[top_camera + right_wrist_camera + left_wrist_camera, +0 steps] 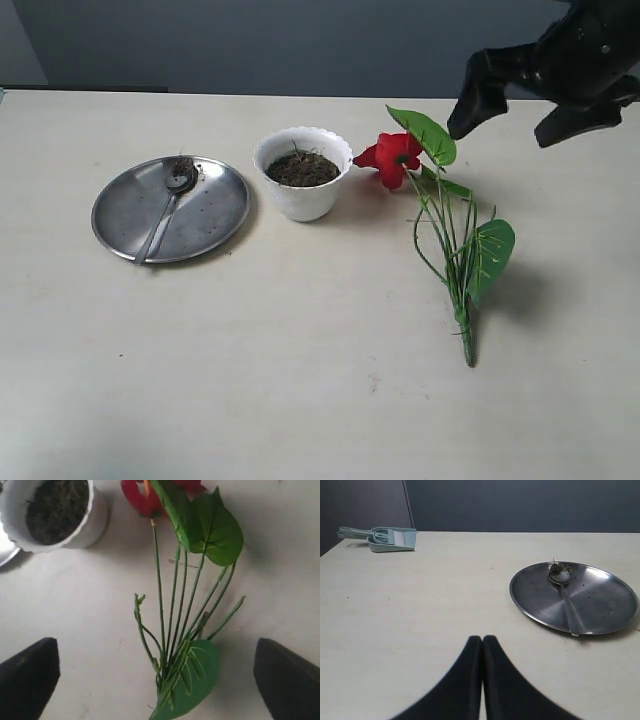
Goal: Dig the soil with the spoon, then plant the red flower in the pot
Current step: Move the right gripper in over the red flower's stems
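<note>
The white scalloped pot (302,195) stands mid-table, filled with dark soil (302,168). The silver spoon (163,220) lies on the steel plate (215,215), a small clump of soil (559,570) in its bowl. To the right of the pot, the red flower (395,158) lies flat, its stems (450,250) running toward the front. My right gripper (515,118) hovers open above it; the wrist view shows the stems (172,610) between the wide-apart fingers (30,675). The left gripper (482,641) is shut on nothing, low over bare table beside the plate (605,610).
A pale green dustpan (390,538) sits at the far table edge in the left wrist view. The table (300,380) is pale beige, with a dark wall behind it.
</note>
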